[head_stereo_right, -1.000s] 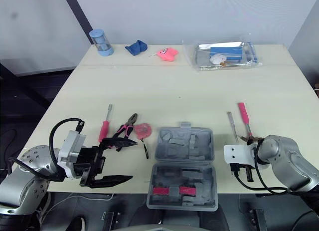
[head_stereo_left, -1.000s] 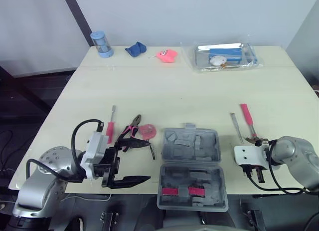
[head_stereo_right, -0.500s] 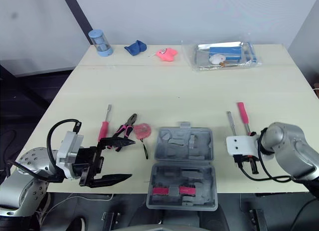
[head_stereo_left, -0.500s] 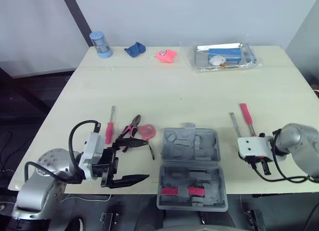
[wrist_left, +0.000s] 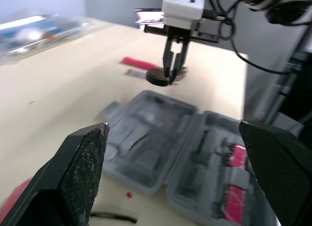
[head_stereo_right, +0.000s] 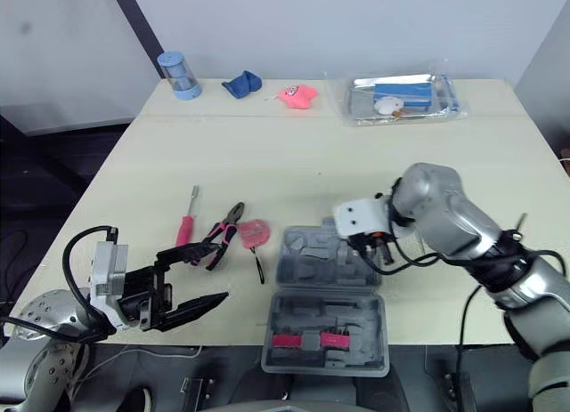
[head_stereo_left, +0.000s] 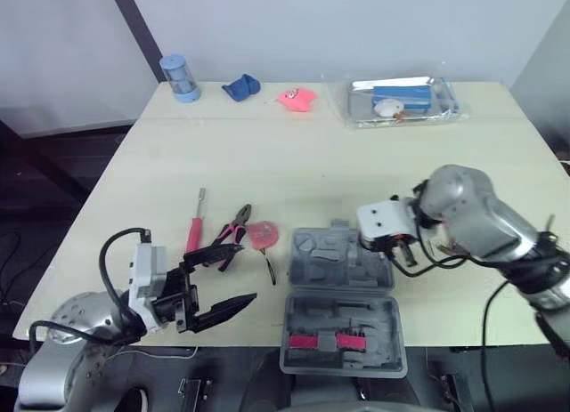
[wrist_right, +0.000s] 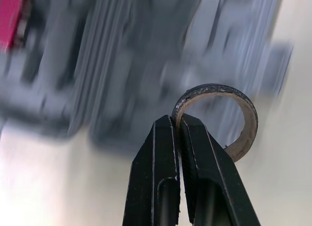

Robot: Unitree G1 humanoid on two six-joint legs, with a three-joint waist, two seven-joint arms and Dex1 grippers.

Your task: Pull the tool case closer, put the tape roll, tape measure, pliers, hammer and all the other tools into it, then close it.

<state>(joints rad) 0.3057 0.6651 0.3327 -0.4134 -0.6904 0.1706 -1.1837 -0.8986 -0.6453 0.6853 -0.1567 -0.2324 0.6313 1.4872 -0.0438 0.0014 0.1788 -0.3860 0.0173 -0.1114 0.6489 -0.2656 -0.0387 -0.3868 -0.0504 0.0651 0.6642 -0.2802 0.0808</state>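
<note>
While the right arm bends inward across the table, the right gripper [wrist_right: 176, 119] hangs over the far right corner of the open tool case [head_stereo_left: 343, 292]. Its fingers are pinched together on the rim of the tape roll [wrist_right: 243, 123], holding it above the case. The left gripper [head_stereo_left: 245, 270] is raised near the table's front edge and points toward the case, its fingers spread wide and empty, with the pliers [head_stereo_left: 233, 234] just beyond.
</note>
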